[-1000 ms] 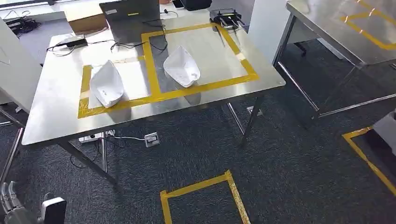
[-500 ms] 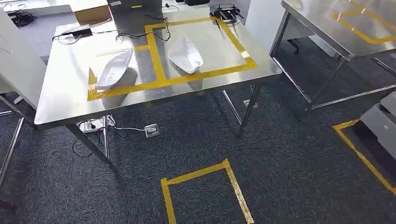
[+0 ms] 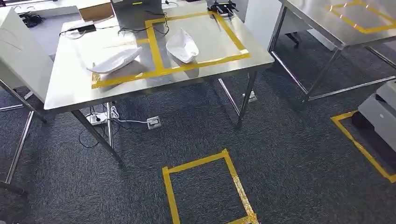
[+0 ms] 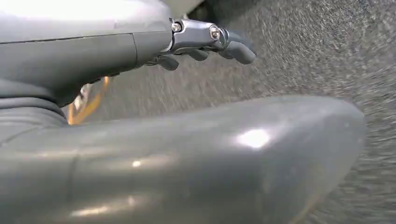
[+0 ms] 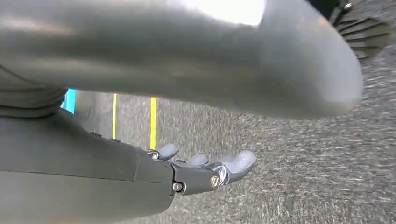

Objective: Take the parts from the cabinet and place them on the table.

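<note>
Two white shell-shaped parts lie on the steel table (image 3: 70,88) in the head view. The left part (image 3: 114,60) lies across a yellow tape line. The right part (image 3: 182,45) sits inside the larger taped square. My left hand (image 4: 205,44) hangs over dark carpet with its fingers stretched out and apart, holding nothing. My right hand (image 5: 205,170) hangs the same way over the carpet, fingers spread and empty. Both hands are well away from the table and the parts.
A second steel table (image 3: 327,23) stands at the back right. A yellow tape square (image 3: 205,186) marks the carpet in front of me. A grey box (image 3: 380,112) sits at the right edge. A cardboard box (image 3: 95,10) and cables occupy the table's far side, with a socket block (image 3: 153,122) underneath.
The whole head view has shifted: the table now sits higher and farther off, and more floor shows below. My left hand has dropped out of the lower left corner.
</note>
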Controlling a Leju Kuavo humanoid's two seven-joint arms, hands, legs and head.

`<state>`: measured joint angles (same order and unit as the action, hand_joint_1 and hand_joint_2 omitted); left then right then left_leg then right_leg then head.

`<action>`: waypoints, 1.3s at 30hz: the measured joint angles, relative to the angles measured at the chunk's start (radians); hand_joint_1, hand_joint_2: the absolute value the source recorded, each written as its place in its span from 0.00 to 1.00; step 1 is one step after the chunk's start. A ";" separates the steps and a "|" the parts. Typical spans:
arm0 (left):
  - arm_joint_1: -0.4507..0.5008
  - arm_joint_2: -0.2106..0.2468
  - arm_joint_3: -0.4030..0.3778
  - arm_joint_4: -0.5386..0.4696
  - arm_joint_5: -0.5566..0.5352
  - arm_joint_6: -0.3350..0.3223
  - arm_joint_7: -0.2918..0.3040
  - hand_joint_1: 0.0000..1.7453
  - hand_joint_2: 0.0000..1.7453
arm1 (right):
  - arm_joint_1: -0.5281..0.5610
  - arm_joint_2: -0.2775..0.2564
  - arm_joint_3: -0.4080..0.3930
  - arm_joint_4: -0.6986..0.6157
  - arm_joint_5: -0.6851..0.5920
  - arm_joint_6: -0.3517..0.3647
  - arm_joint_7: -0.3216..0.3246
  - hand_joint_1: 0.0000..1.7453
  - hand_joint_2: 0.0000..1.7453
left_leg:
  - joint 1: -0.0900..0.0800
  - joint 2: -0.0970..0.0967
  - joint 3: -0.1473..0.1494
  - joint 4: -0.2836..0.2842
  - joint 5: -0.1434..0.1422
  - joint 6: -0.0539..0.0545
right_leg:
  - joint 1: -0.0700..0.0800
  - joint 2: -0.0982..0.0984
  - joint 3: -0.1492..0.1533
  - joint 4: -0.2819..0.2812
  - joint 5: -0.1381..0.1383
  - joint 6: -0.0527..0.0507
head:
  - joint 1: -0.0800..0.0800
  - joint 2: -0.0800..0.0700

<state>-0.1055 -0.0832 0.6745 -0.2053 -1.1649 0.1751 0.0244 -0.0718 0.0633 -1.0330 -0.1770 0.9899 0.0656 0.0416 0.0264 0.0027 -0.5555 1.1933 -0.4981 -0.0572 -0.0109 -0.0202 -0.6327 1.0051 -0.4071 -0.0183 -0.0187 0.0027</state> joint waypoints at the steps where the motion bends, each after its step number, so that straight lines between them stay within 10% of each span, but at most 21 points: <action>1: -0.008 -0.006 -0.012 0.000 -0.006 0.001 0.007 0.00 0.00 | -0.001 -0.006 0.002 0.000 0.003 0.000 -0.001 0.00 0.00 | 0.006 -0.002 0.068 -0.093 -0.034 -0.004 | 0.000 0.001 -0.011 0.012 0.007 0.008 | -0.001 0.000; 2: -0.016 -0.010 -0.020 0.000 -0.006 0.002 0.008 0.00 0.00 | 0.001 -0.010 0.003 -0.002 0.003 0.000 0.000 0.00 0.00 | -0.006 -0.004 0.124 -0.178 -0.078 -0.004 | 0.001 0.001 -0.022 0.021 0.012 0.016 | -0.001 0.000; 6: -0.015 -0.026 -0.022 0.005 0.034 0.005 0.007 0.00 0.00 | 0.005 -0.019 0.004 -0.002 -0.004 -0.006 0.047 0.00 0.00 | -0.012 0.002 0.086 -0.179 -0.060 0.055 | -0.006 0.003 -0.028 0.010 0.056 0.045 | -0.001 0.000; 7: -0.016 -0.033 -0.022 0.008 0.054 0.005 0.008 0.00 0.00 | 0.007 -0.021 0.004 -0.002 -0.003 -0.006 0.065 0.00 0.00 | -0.010 0.007 0.072 -0.178 -0.048 0.066 | -0.008 0.008 -0.039 0.028 0.013 0.050 | 0.000 0.000; 8: -0.013 -0.034 -0.020 0.009 0.069 0.002 0.010 0.00 0.00 | 0.009 -0.021 0.004 -0.002 -0.002 -0.006 0.077 0.00 1.00 | -0.010 0.007 0.061 -0.178 -0.038 0.073 | -0.009 0.009 -0.050 0.061 -0.040 0.051 | 0.000 0.000; 10: 0.003 -0.040 -0.011 0.011 0.092 -0.004 0.022 0.00 0.00 | 0.013 -0.021 0.004 -0.002 -0.002 -0.013 0.095 0.00 1.00 | -0.013 0.008 0.026 -0.177 -0.011 0.078 | -0.007 0.013 -0.085 0.220 -0.179 0.055 | 0.000 0.000; 13: 0.031 -0.050 -0.012 0.016 0.048 -0.002 0.051 0.00 0.00 | 0.015 -0.024 0.004 -0.002 -0.002 -0.016 0.096 0.00 1.00 | -0.019 0.010 -0.021 -0.166 0.023 0.077 | -0.004 0.014 -0.067 0.327 -0.174 0.050 | 0.000 0.000; 16: 0.041 -0.064 -0.014 0.020 0.027 0.000 0.072 0.00 0.00 | 0.016 -0.026 0.004 -0.002 -0.001 -0.015 0.087 0.00 1.00 | -0.019 0.007 -0.063 -0.152 0.049 0.071 | 0.002 0.017 0.106 0.117 -0.098 0.034 | 0.001 0.000; 18: 0.043 -0.068 -0.014 0.020 0.032 0.000 0.072 0.00 0.00 | 0.013 -0.029 0.004 -0.002 0.001 -0.016 0.090 0.00 1.00 | -0.021 0.005 -0.071 -0.151 0.066 0.058 | 0.010 0.019 0.174 0.001 -0.151 0.025 | 0.000 0.000; 22: 0.049 -0.063 -0.014 0.021 0.032 0.004 0.047 0.00 0.00 | 0.010 -0.029 0.004 -0.002 0.006 -0.018 0.128 0.00 1.00 | -0.015 0.004 -0.074 -0.157 0.087 0.032 | 0.005 0.013 0.145 -0.014 -0.115 -0.002 | 0.003 0.000; 25: 0.046 -0.051 -0.014 0.021 0.049 0.012 0.018 0.00 0.00 | 0.003 -0.017 0.004 -0.002 0.006 -0.018 0.144 0.00 1.00 | -0.016 -0.001 -0.119 -0.011 -0.088 0.021 | 0.007 0.012 0.101 -0.014 -0.079 -0.018 | 0.000 0.000; 27: 0.033 -0.039 -0.013 0.021 0.058 0.012 0.015 0.00 0.00 | 0.002 -0.010 0.004 -0.002 0.003 -0.021 0.139 0.00 1.00 | -0.016 -0.001 -0.136 0.117 -0.135 0.015 | 0.009 0.008 0.067 -0.009 -0.054 -0.017 | 0.000 0.000; 29: 0.024 -0.030 -0.013 0.020 0.062 0.011 0.015 0.00 0.00 | -0.001 -0.003 0.004 -0.002 0.002 -0.022 0.138 0.00 1.00 | -0.016 -0.001 -0.091 0.108 -0.069 0.015 | 0.008 0.006 0.031 0.000 -0.034 -0.014 | 0.000 0.000; 31: 0.015 -0.026 -0.012 0.018 0.064 0.005 -0.007 0.00 0.00 | -0.003 0.005 0.004 -0.002 -0.006 -0.021 0.112 0.00 1.00 | -0.016 -0.001 0.025 -0.041 -0.018 0.021 | 0.007 0.005 0.002 0.011 -0.014 -0.007 | 0.001 0.000; 33: -0.003 -0.024 -0.012 0.011 0.063 -0.004 -0.043 0.00 0.00 | -0.007 0.019 0.004 -0.001 -0.009 -0.017 0.072 0.00 1.00 | -0.025 -0.005 0.122 -0.205 -0.077 0.031 | 0.010 0.003 -0.016 0.019 0.003 0.005 | 0.002 0.000; 37: -0.020 -0.019 -0.012 0.011 0.040 -0.006 -0.060 0.00 0.00 | -0.023 0.048 0.006 -0.001 0.005 -0.020 0.062 0.00 1.00 | -0.019 0.001 0.084 -0.203 -0.036 0.062 | 0.008 0.010 -0.024 0.000 0.043 0.027 | 0.000 0.000; 39: -0.021 -0.012 -0.013 0.009 0.022 0.000 -0.037 0.00 0.00 | -0.026 0.064 0.006 0.000 0.005 -0.026 0.087 0.00 1.00 | -0.018 0.007 0.060 -0.202 -0.014 0.078 | 0.003 0.016 -0.050 0.076 -0.062 0.038 | 0.006 0.000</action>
<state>-0.1260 -0.0950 0.6615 -0.1961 -1.1428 0.1751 -0.0127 -0.0980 0.1278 -1.0265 -0.1770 0.9953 0.0401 0.1289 0.0081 0.0095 -0.4954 0.9910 -0.5120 0.0207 -0.0077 -0.0044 -0.6829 1.0812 -0.4696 0.0194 -0.0122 0.0027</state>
